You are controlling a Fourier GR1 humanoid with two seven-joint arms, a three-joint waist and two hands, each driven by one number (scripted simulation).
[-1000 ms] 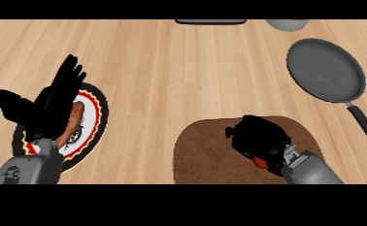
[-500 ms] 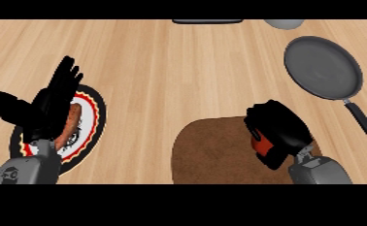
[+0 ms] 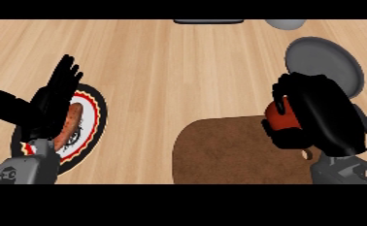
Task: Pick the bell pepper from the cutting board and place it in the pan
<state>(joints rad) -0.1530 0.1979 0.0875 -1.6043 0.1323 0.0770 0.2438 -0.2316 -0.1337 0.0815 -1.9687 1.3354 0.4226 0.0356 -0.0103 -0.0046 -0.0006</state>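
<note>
My right hand (image 3: 315, 113) is curled round the red bell pepper (image 3: 278, 117), holding it above the far right corner of the dark brown cutting board (image 3: 229, 152). Only the pepper's left side shows past the fingers. The grey pan (image 3: 324, 67) lies just beyond the hand at the right edge, its near side partly hidden by the hand. My left hand (image 3: 52, 99) rests open at the left, fingers up, over a plate.
A round plate (image 3: 86, 133) with a red and black rim holds a sausage (image 3: 69, 123) under the left hand. A grey bowl (image 3: 285, 24) and a dark flat object (image 3: 208, 21) sit at the counter's far edge.
My right hand has lifted the bell pepper off the board and carried it up and right toward the pan. The left hand has stayed still.
</note>
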